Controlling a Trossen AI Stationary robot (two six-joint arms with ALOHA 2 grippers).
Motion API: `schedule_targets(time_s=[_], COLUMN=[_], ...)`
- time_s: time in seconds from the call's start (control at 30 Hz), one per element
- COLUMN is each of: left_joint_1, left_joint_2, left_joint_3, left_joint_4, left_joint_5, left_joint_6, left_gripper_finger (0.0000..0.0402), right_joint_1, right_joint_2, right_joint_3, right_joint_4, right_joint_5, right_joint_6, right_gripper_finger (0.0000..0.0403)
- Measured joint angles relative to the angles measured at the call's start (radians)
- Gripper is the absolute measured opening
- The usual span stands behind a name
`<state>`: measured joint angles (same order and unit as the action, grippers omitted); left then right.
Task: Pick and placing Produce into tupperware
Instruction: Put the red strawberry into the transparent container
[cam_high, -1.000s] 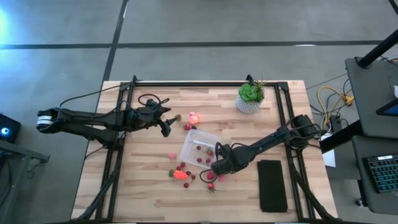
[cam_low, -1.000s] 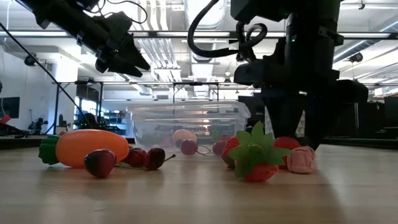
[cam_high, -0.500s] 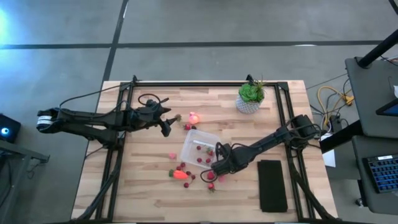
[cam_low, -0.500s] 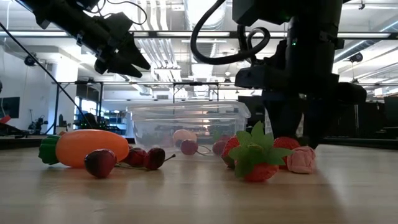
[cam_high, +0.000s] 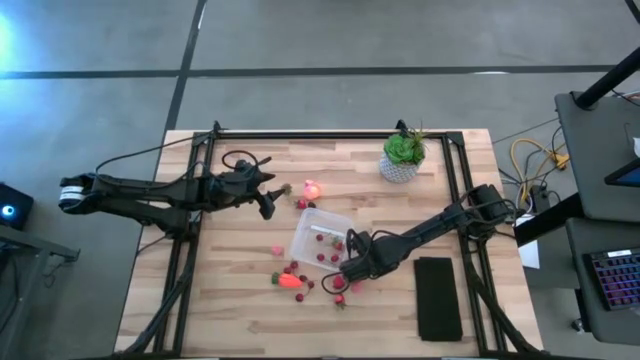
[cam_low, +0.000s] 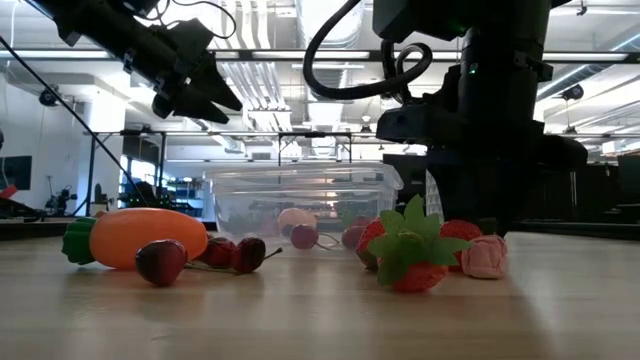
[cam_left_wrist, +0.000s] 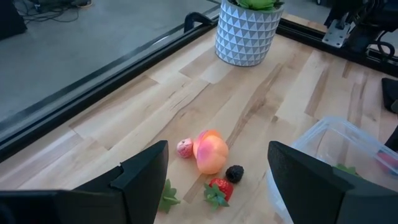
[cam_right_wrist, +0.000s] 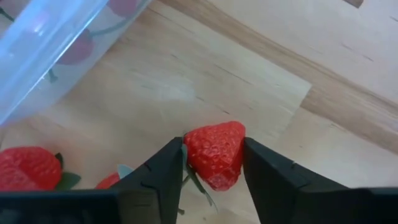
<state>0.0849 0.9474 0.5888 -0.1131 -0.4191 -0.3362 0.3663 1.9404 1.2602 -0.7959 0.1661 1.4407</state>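
Note:
The clear tupperware (cam_high: 318, 235) stands mid-table with a few small red pieces inside. Loose produce lies along its near side: an orange carrot (cam_high: 290, 281), dark cherries (cam_low: 160, 262) and strawberries (cam_low: 410, 262). My right gripper (cam_high: 352, 272) points down just past the box's near right corner and is shut on one red strawberry (cam_right_wrist: 214, 152). A pink-orange round fruit (cam_left_wrist: 210, 151) and some small berries lie on the far side of the box. My left gripper (cam_high: 268, 205) hangs open above the table, left of that fruit. My right gripper pinches the strawberry between its two fingers, one on each side of its red body (cam_right_wrist: 194, 154). The fingers come from above, pointing down. The strawberry sits at table level among the other loose pieces.
A potted green plant (cam_high: 403, 157) stands at the far right. A flat black slab (cam_high: 437, 298) lies near the front right, close to my right arm. Black frame rails run along the left, far and right edges of the table.
My right gripper has stayed in place and has closed its fingers onto the strawberry; in the low view the gap between them has narrowed.

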Motion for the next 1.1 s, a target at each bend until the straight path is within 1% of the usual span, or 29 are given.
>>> schedule_targets(time_s=[0.13,0.3,0.47,0.6,0.73,0.83,0.97,1.03,1.1], left_joint_1=[0.000,0.000,0.000,-0.002,-0.002,-0.002,-0.002,-0.002,-0.003], left_joint_2=[0.000,0.000,0.000,0.000,0.000,0.000,0.000,0.000,0.000], left_joint_3=[0.000,0.001,0.001,0.000,0.000,-0.002,-0.002,-0.002,-0.002], left_joint_4=[0.000,0.000,0.000,0.000,0.001,0.000,0.000,-0.002,-0.001], left_joint_5=[0.000,0.000,0.007,0.022,0.037,0.049,0.110,0.140,0.162], left_joint_6=[-0.001,-0.001,-0.002,-0.002,-0.021,-0.059,-0.078,-0.079,-0.080], left_gripper_finger=[0.0262,0.0262,0.0262,0.0262,0.0262,0.0262,0.0262,0.0262,0.0262], right_joint_1=[0.000,0.000,0.000,-0.016,-0.063,-0.120,-0.200,-0.221,-0.227], right_joint_2=[-0.002,-0.022,-0.090,-0.162,-0.188,-0.179,-0.126,-0.100,-0.084], right_joint_3=[0.011,0.037,0.045,0.068,0.102,0.122,0.141,0.159,0.181], right_joint_4=[-0.003,-0.042,-0.073,-0.068,-0.015,0.060,0.143,0.148,0.147], right_joint_5=[-0.001,0.015,0.047,0.071,0.062,0.011,-0.092,-0.096,-0.101], right_joint_6=[-0.024,-0.051,-0.080,-0.162,-0.310,-0.440,-0.563,-0.603,-0.639], right_gripper_finger=[0.0137,0.0135,0.0137,0.0137,0.0137,0.0137,0.0137,0.0138,0.0148])
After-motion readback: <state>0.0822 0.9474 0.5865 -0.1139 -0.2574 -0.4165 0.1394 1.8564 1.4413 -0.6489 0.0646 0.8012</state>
